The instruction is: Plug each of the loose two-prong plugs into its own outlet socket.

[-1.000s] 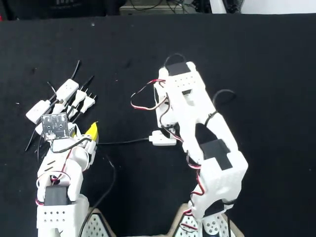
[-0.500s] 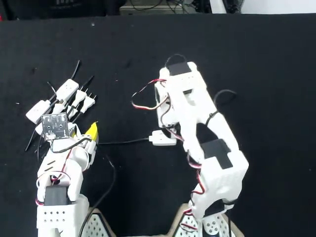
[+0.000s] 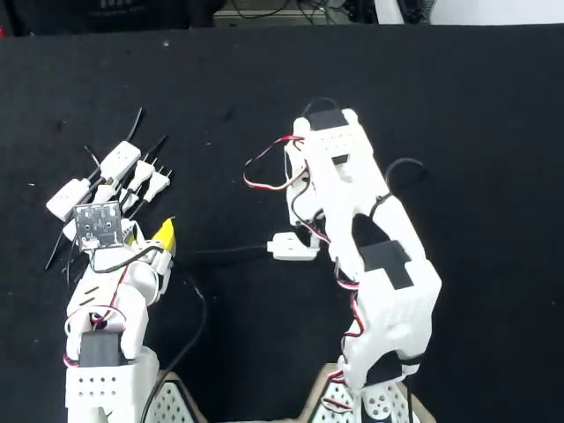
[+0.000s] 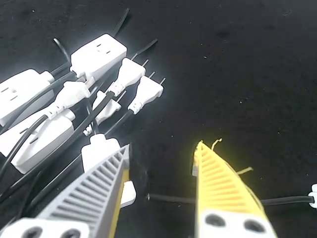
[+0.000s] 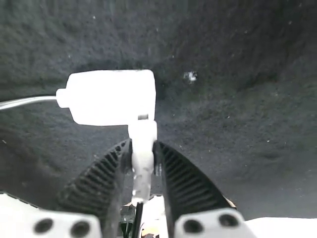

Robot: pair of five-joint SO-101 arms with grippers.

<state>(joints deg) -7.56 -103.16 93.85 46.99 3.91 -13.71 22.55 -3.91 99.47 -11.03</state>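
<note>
My right gripper (image 5: 142,145) is shut on a white plug (image 5: 142,163) whose front end meets a white outlet socket block (image 5: 111,96); the prongs are hidden. From above, that block (image 3: 289,248) lies at mid-table under the right arm, with its black cable running left. My left gripper (image 4: 162,148) hangs open above the mat, just short of a pile of white sockets (image 4: 98,49) and loose two-prong plugs (image 4: 146,91). In the high view this pile (image 3: 119,176) lies at the far left, beyond the left gripper (image 3: 148,231).
The table is covered by a black mat (image 3: 458,132), bare across the right and the back. Black cables (image 4: 59,144) tangle through the pile of sockets. Another cable (image 3: 189,330) loops between the two arm bases at the front edge.
The right arm has shifted slightly to the right, still holding its plug at the socket block. The left arm and the pile have not moved.
</note>
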